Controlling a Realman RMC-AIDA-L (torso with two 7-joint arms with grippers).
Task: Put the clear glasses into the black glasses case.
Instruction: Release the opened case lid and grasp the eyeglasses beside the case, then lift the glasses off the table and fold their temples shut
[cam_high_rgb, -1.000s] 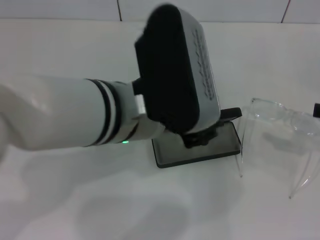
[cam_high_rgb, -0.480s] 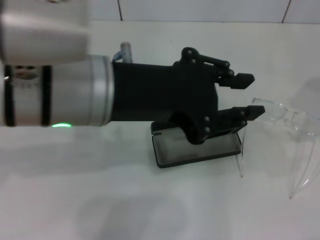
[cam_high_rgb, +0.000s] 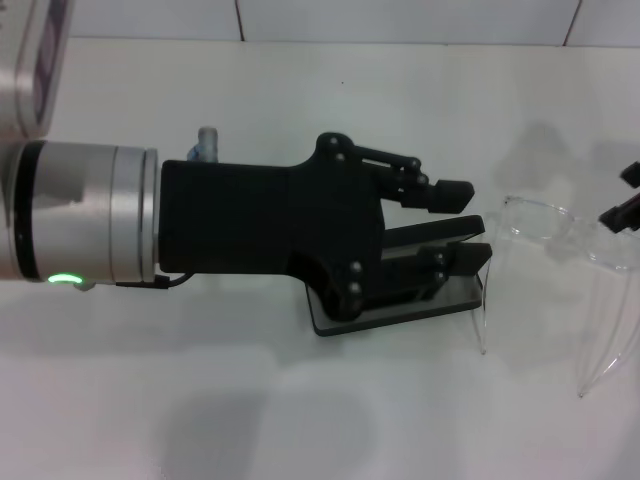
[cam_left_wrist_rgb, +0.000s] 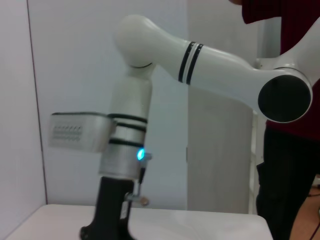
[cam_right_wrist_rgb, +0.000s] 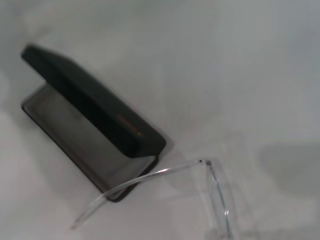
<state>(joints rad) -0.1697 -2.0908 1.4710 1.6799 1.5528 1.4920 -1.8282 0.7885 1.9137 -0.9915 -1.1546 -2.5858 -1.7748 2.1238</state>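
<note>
The black glasses case (cam_high_rgb: 395, 318) lies open on the white table, lid raised, grey lining showing (cam_right_wrist_rgb: 70, 130). Just right of it stand the clear glasses (cam_high_rgb: 560, 235), their arms pointing toward the front edge; one clear arm (cam_right_wrist_rgb: 150, 175) curves past the corner of the case. My left gripper (cam_high_rgb: 465, 222) hovers over the case, open, fingers pointing at the glasses with nothing between them. Only black tips of my right gripper (cam_high_rgb: 625, 195) show at the right edge, beside the lens of the glasses. The right arm (cam_left_wrist_rgb: 125, 150) points down at the table.
A white tiled wall (cam_high_rgb: 400, 18) runs behind the white table (cam_high_rgb: 300, 420). A person in dark red (cam_left_wrist_rgb: 285, 30) stands behind the right arm.
My left arm has turned and drawn back left, so its open fingers now sit short of the glasses. Black tips of the right gripper have come into view at the right edge.
</note>
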